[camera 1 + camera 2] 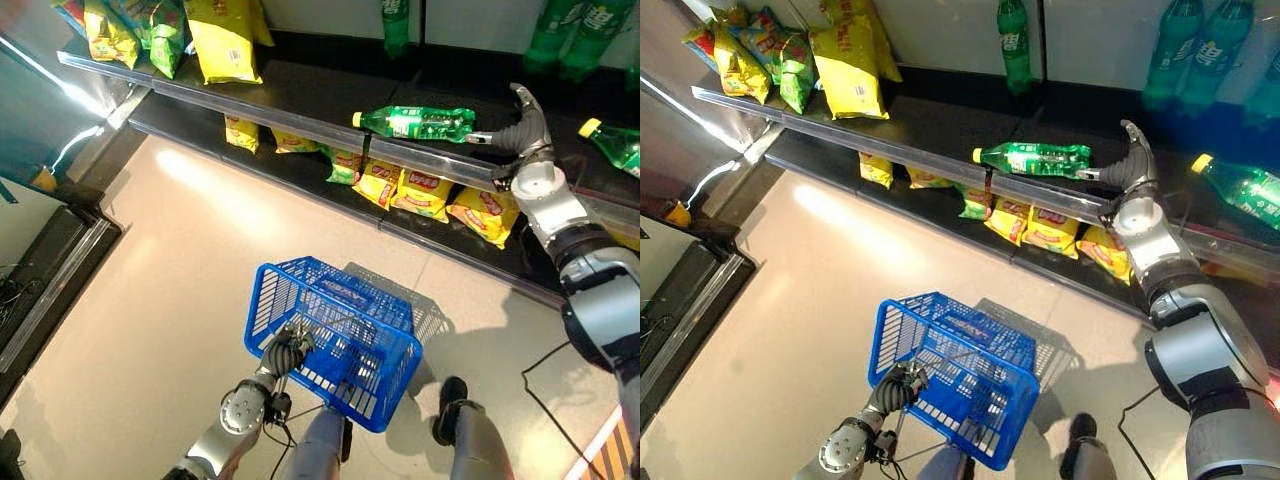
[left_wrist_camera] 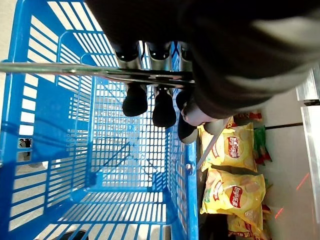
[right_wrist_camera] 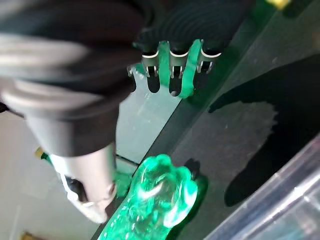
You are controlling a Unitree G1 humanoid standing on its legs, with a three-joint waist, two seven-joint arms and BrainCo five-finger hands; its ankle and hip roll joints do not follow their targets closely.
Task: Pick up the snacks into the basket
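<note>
My main worry is the green soda bottle (image 1: 418,122) lying on its side along the front lip of the upper shelf (image 1: 300,95). My right robot hand (image 1: 512,133) is at the bottle's base end, and I judge that a slight nudge along the shelf could roll it off the lip onto the floor, or down onto the yellow snack bags (image 1: 425,192) on the lower shelf directly beneath the bottle. It is also a bottle, not a snack bag, so I may be reaching for the wrong item; the snack bags under the bottle and the larger yellow and green bags (image 1: 225,38) further along the upper shelf from the bottle's cap end are the likelier targets.

The right arm is stretched up and forward, wrist bent, its fingers (image 3: 172,75) bent in a half-open curve in a row beyond the bottle's base, the thumb (image 3: 85,190) just beside the base; nothing is clamped as far as I can see.

My left robot hand (image 1: 285,352) is curled round the wire handle (image 2: 95,72) of the blue basket (image 1: 270,300), holding it low, well apart from the bottle and nearer me. The basket looks empty. If it swings, a dropped bag could miss it.
</note>
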